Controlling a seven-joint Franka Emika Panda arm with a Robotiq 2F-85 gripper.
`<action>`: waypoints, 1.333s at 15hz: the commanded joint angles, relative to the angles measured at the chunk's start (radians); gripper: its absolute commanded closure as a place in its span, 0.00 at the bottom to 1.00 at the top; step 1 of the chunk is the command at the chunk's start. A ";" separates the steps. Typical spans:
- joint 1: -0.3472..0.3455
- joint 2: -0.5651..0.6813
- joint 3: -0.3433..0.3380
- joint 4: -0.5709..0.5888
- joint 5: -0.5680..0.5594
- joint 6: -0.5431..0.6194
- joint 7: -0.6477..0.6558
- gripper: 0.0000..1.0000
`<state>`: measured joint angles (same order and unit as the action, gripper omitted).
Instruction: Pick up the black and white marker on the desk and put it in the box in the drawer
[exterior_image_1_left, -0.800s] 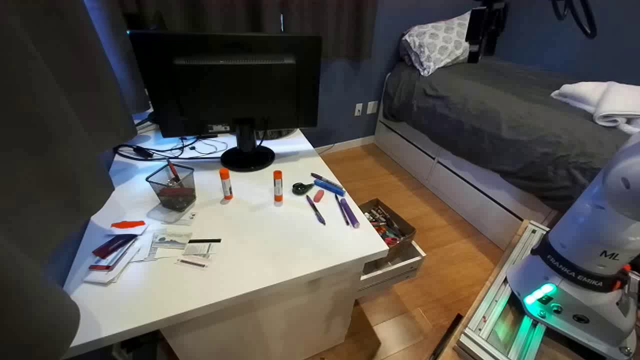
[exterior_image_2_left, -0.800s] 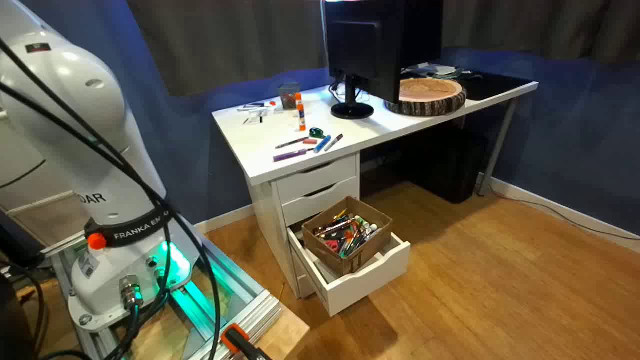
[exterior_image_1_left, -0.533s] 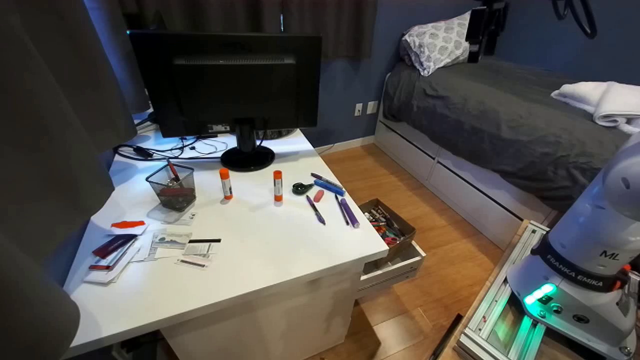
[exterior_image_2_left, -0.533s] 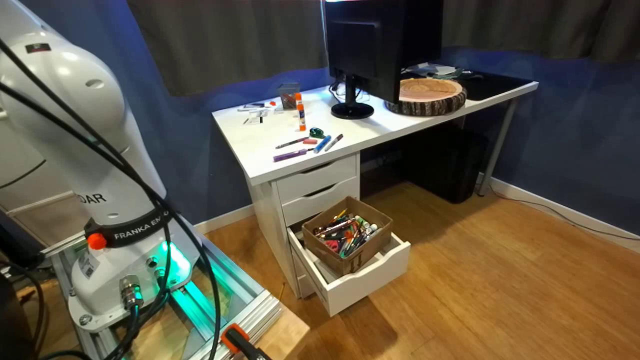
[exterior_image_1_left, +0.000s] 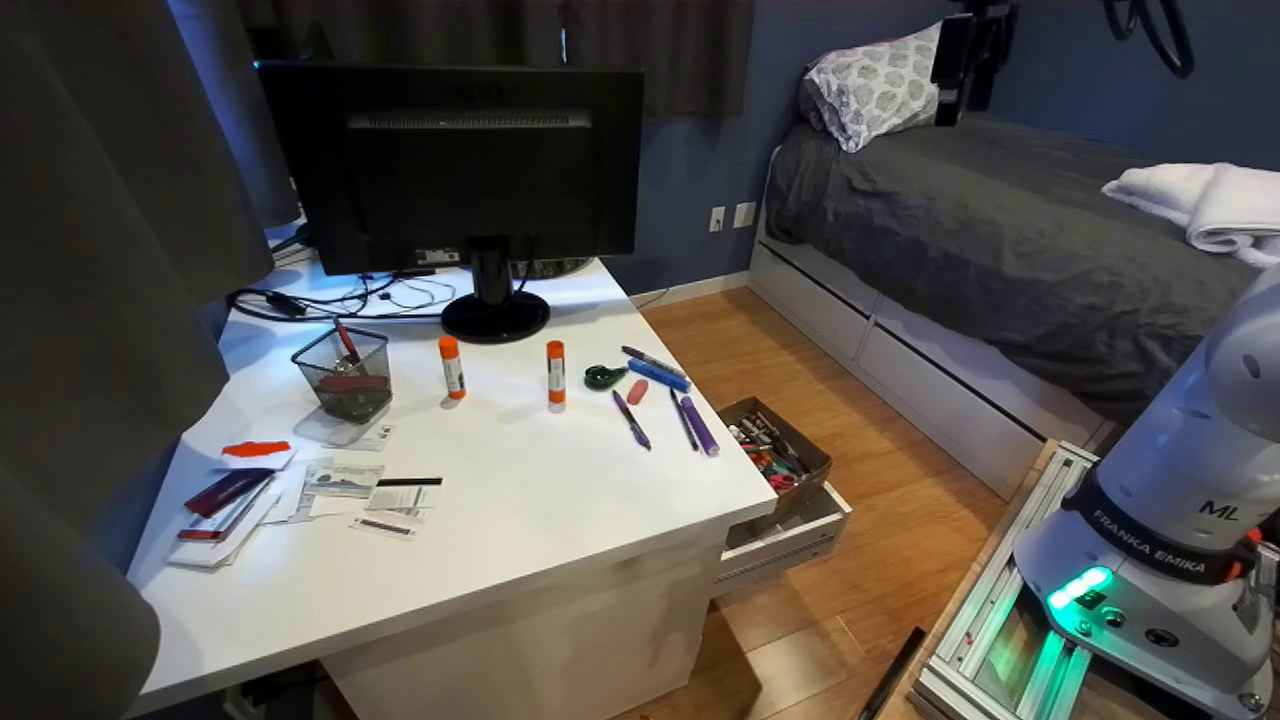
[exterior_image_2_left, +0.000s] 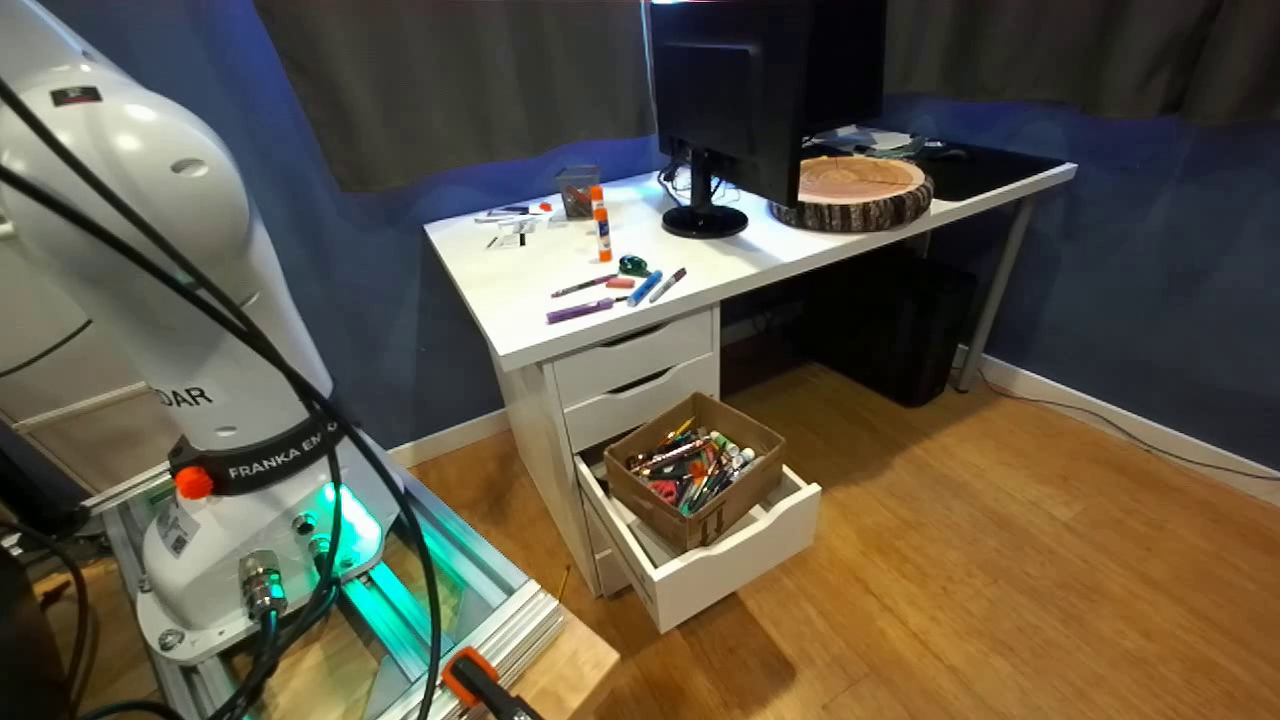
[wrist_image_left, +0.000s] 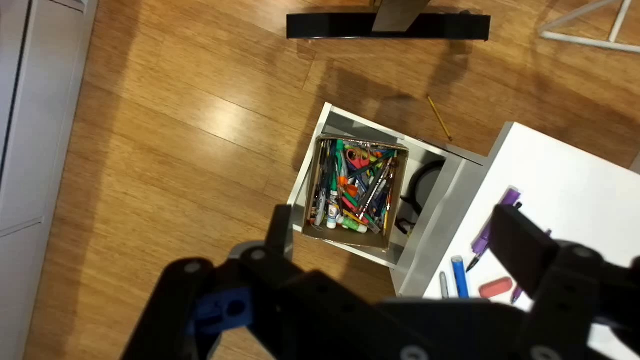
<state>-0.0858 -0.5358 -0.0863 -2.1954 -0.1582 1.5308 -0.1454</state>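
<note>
The black and white marker, with a pale grey-white body and dark cap, lies near the desk edge in both exterior views (exterior_image_1_left: 655, 363) (exterior_image_2_left: 667, 286). Its pale end shows in the wrist view (wrist_image_left: 444, 285); the rest is hidden behind my gripper. The white desk (exterior_image_1_left: 520, 500) holds it. The open drawer (exterior_image_2_left: 745, 565) below holds a brown cardboard box (exterior_image_2_left: 735, 500) full of pens, markers and scissors; the box also shows in the wrist view (wrist_image_left: 345, 239). My gripper (wrist_image_left: 391, 220) is open and empty, high above; it hangs at the top of an exterior view (exterior_image_1_left: 962, 95).
Beside the marker lie a blue marker (exterior_image_1_left: 658, 376), a pink eraser (exterior_image_1_left: 637, 392), a purple highlighter (exterior_image_1_left: 700, 427), pens and a green tape dispenser (exterior_image_1_left: 604, 377). Two glue sticks, a mesh cup (exterior_image_1_left: 350, 380), cards and a monitor (exterior_image_1_left: 450, 170) stand or lie farther in.
</note>
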 joint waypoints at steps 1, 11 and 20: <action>0.010 0.000 -0.007 0.002 -0.003 -0.002 0.004 0.00; 0.105 0.257 0.042 -0.097 0.019 0.181 -0.021 0.00; 0.110 0.513 0.070 -0.080 0.051 0.517 -0.014 0.00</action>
<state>0.0219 -0.0919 -0.0342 -2.2993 -0.1328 1.9660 -0.1699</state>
